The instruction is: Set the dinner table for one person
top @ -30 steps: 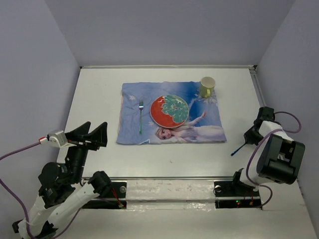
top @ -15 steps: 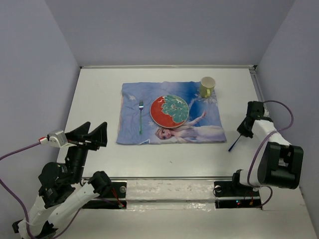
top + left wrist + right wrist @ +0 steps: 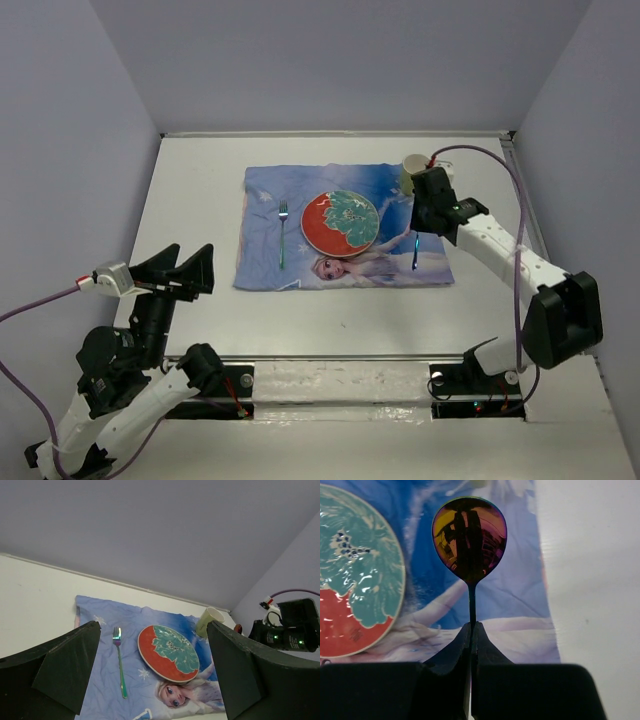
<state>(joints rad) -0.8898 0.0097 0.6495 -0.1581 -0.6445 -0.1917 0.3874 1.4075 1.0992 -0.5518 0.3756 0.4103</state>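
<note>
Left gripper (image 3: 193,256) hung above the near left part of the dinner table (image 3: 190,200) with its two dark fingers spread wide and nothing between them, well apart from everything laid out. That table, a broad off-white surface, filled the floor of the walled cell, and a blue cartoon-princess mat (image 3: 262,268) lay flat near its middle. On the mat's left part a slim fork (image 3: 282,235) rested with its tines toward the far wall. Just right of it, apart from the fork, sat a round plate (image 3: 340,222) patterned in red and teal. A yellow-green cup (image 3: 410,164) stood upright at the mat's far right corner, partly hidden by the arm in the overhead view. Between the plate and the mat's right edge the right gripper (image 3: 471,627) was pinched tight on the thin handle of a spoon (image 3: 470,537), whose shiny purple-orange bowl lay over the mat; whether the spoon touched the cloth could not be told.
</note>
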